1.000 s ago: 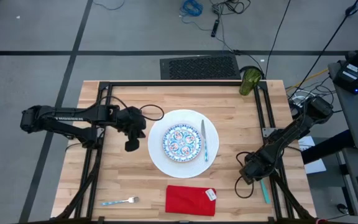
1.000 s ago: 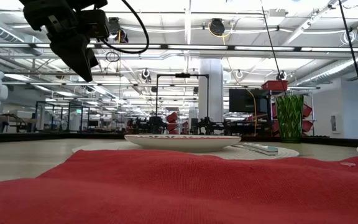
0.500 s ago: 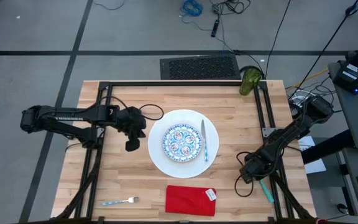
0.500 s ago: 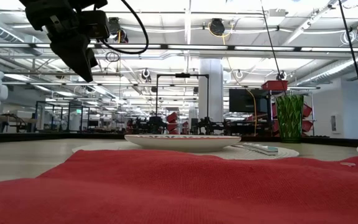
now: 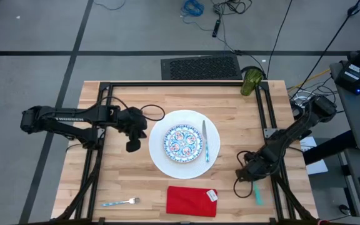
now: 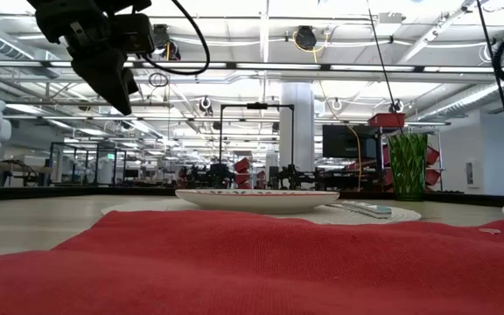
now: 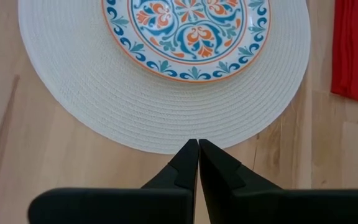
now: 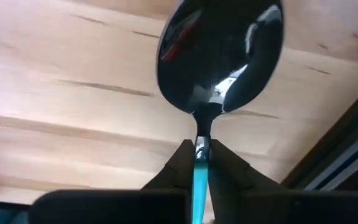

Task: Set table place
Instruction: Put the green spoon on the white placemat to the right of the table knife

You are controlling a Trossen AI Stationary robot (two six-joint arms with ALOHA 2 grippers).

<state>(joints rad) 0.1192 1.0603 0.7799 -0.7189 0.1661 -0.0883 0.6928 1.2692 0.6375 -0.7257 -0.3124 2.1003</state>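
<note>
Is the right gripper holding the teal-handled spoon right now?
Yes, the right wrist view shows the right gripper shut on the teal-handled spoon at its neck, bowl pointing away above the table.

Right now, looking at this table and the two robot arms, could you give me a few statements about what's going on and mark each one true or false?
1. The right hand is shut on the teal-handled spoon. True.
2. The small blue-patterned plate sits on the big white placemat. True.
3. The fork lies on the white placemat. False: it lies on the bare table, near the front edge, to the left of the red napkin.
4. The left hand is holding the knife. False: it is shut on nothing, beside the white placemat's rim; the knife lies on the placemat's right side.
5. The green cup stands in the middle of the table. False: it stands at the far right corner.
</note>
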